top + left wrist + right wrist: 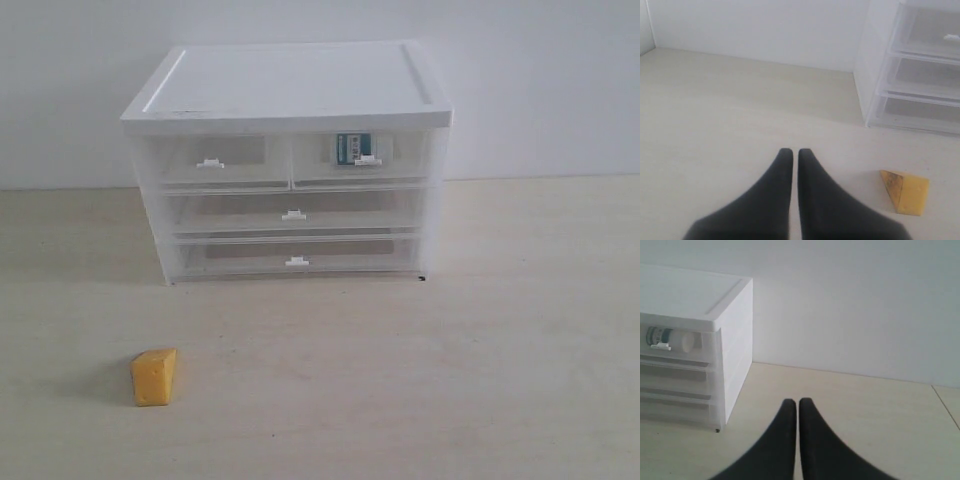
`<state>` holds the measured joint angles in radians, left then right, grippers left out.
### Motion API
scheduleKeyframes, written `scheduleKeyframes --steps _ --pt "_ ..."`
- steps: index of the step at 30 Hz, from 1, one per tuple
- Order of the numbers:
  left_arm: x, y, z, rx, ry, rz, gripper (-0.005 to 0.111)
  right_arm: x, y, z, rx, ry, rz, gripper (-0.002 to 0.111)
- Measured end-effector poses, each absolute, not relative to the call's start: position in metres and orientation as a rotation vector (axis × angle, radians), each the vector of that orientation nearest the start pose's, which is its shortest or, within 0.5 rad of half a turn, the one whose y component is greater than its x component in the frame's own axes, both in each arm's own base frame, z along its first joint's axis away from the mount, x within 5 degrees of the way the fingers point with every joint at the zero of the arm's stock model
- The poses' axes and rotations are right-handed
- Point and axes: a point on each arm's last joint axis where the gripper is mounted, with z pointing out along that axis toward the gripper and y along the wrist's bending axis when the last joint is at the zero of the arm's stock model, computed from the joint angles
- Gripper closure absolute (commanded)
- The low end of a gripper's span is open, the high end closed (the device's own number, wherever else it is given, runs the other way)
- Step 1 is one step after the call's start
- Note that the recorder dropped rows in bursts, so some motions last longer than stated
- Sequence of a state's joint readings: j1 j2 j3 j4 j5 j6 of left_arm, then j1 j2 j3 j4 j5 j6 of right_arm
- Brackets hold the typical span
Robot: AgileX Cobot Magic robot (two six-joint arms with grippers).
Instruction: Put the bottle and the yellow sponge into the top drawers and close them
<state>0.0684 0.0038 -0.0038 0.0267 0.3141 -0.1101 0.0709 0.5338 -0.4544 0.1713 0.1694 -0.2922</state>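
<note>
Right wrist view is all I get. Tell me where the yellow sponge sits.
Observer: The yellow sponge lies on the table, in front of the cabinet toward its left side, well apart from it.
Operator: Report the left claw.
Observer: The left claw is shut and holds nothing; the sponge lies off to one side of it, untouched.
Operator: Check the top left drawer.
Observer: The top left drawer is closed and looks empty.
</note>
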Motion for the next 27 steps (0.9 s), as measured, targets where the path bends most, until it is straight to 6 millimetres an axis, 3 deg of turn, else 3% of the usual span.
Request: scheduleKeyframes --steps 5,9,13,23,27 --pt "0.054 0.004 0.186 -0.143 1.792 -0.004 0.103 0.104 0.016 0.294 -0.27 1.76 0.014 0.108" --pt "0.054 0.004 0.186 -0.143 1.792 -0.004 0.103 0.07 0.013 0.262 -0.274 1.663 0.021 0.108" --pt "0.054 0.004 0.186 -0.143 1.792 -0.004 0.103 0.051 0.011 0.238 -0.245 1.574 0.036 0.108" --pt "0.054 0.004 0.186 -0.143 1.792 -0.004 0.103 0.051 0.011 0.213 -0.188 1.701 0.114 0.108" --pt "0.054 0.004 0.186 -0.143 1.792 -0.004 0.103 0.051 0.011 0.212 -0.181 1.714 0.11 0.108"
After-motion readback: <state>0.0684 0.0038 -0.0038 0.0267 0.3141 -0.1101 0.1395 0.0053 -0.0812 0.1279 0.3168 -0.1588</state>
